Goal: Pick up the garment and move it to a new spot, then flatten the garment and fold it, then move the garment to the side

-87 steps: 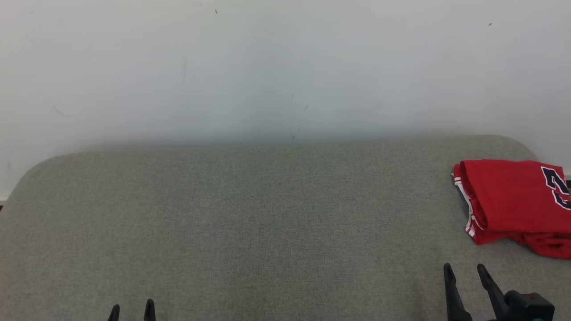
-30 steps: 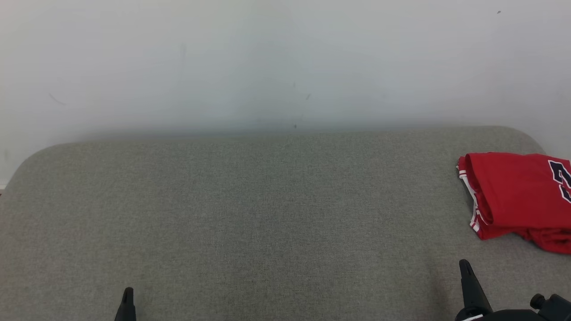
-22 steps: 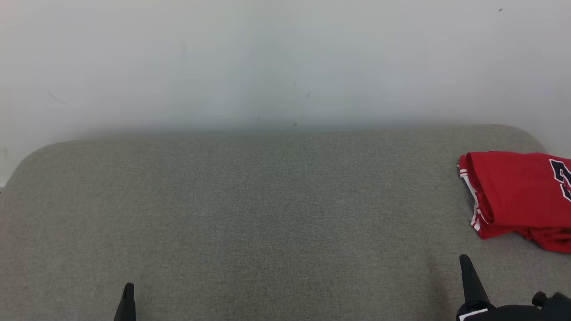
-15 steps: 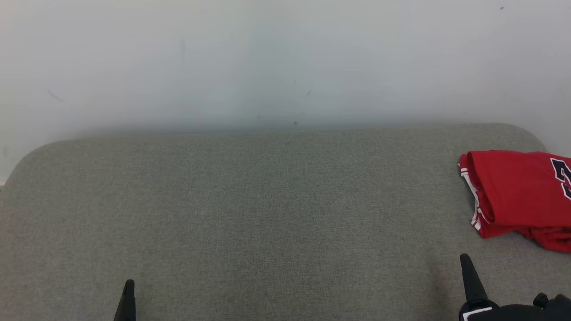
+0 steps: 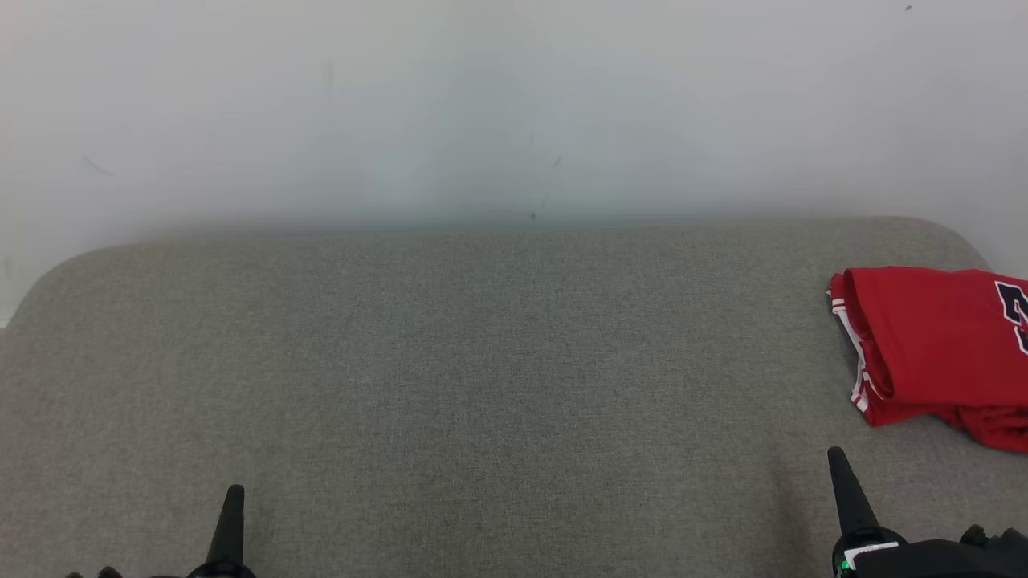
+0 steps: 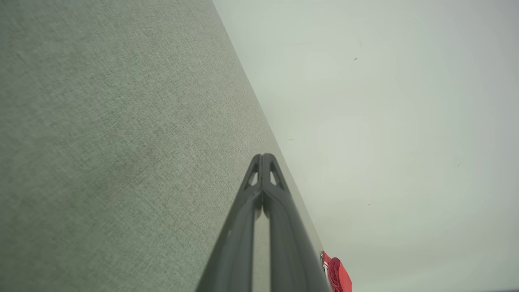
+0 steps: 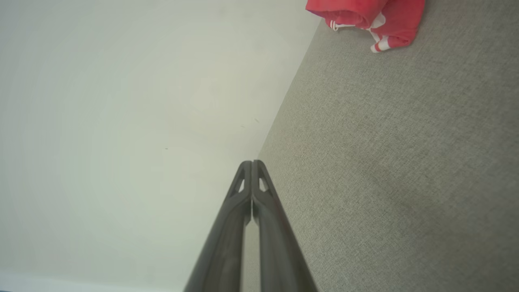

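The red garment [image 5: 936, 345] lies folded by the grey worktop's [image 5: 482, 361] far right corner. White stripes edge it; a dark numeral shows.

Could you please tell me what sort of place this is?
Probably a plain indoor test room for garment folding: a wide grey fabric-covered surface with rounded corners stands before a bare white wall, and a folded red jersey lies at its right end.

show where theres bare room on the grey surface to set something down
Nearly the whole grey surface is bare: from its left edge across to the red garment, and from the wall down to the shut left gripper and right gripper. Only the far right is taken, by the garment; a bare strip lies between it and the right gripper.
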